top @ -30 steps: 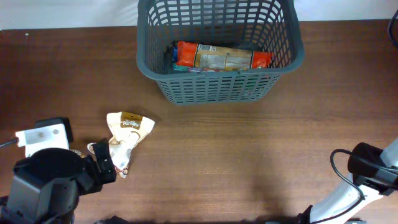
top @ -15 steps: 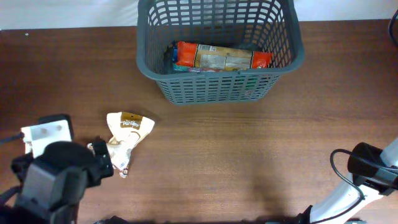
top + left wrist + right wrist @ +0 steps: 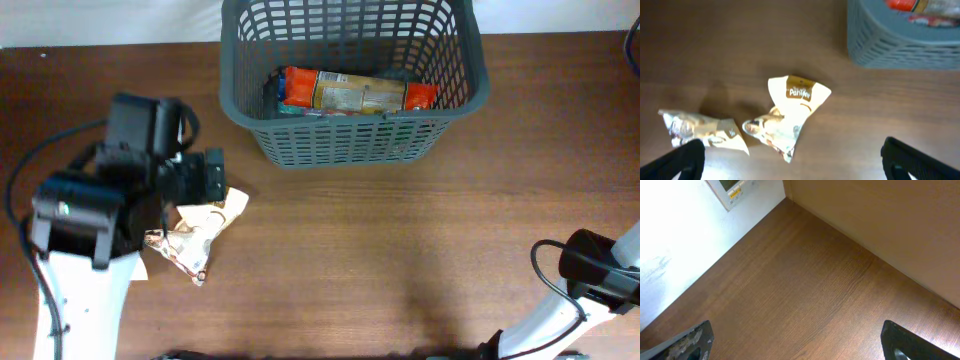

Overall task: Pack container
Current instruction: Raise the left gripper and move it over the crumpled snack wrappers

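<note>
The container [image 3: 355,140], a dark grey lattice basket, stands at the back centre and holds an orange and yellow packet [image 3: 355,92]. Its corner shows in the left wrist view [image 3: 900,40]. A white and brown snack packet [image 3: 205,225] lies on the table left of the basket, also in the left wrist view [image 3: 792,112]. A second crumpled packet [image 3: 702,132] lies beside it, also in the left wrist view. My left gripper [image 3: 205,177] hovers over the packets, open and empty [image 3: 795,167]. My right gripper [image 3: 795,345] is open and empty above bare table.
The right arm [image 3: 592,272] sits at the table's front right corner. A white wall with a small panel [image 3: 732,190] and a beige wall [image 3: 890,220] border the table near the right gripper. Brown wood table [image 3: 400,250] lies between the arms.
My left arm has swung from the front left corner down and toward the basket, now over the two packets. The packets, basket and right arm have not moved.
</note>
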Action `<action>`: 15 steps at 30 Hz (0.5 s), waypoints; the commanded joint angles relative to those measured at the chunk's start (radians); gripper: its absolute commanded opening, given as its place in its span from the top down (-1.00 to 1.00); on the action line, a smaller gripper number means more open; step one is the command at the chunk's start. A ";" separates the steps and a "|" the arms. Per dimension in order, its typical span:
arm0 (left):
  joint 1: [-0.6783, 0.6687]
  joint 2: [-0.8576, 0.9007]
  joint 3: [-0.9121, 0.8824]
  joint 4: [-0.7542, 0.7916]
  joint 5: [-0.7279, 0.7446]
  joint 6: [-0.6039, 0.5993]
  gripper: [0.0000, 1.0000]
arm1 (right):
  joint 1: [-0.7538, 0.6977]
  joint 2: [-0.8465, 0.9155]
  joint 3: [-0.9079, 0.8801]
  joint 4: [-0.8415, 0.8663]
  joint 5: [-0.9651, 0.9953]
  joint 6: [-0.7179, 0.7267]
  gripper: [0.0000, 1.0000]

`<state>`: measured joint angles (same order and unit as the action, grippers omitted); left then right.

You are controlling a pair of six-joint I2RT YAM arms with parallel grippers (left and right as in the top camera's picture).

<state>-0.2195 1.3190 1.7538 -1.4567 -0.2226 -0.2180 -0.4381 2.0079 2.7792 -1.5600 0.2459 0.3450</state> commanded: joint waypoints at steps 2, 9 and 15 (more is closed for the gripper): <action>0.232 0.014 0.002 0.077 0.483 0.413 -0.99 | -0.001 -0.004 -0.003 0.000 0.002 0.015 -0.98; 0.562 0.031 0.002 0.070 0.640 0.596 -0.99 | -0.001 -0.004 -0.003 0.000 0.002 0.015 -0.97; 0.597 0.037 0.000 0.012 0.628 0.638 -0.99 | -0.001 -0.004 -0.003 0.000 0.002 0.015 -0.97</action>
<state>0.3683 1.3476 1.7512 -1.4349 0.3691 0.3374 -0.4381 2.0079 2.7785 -1.5600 0.2459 0.3447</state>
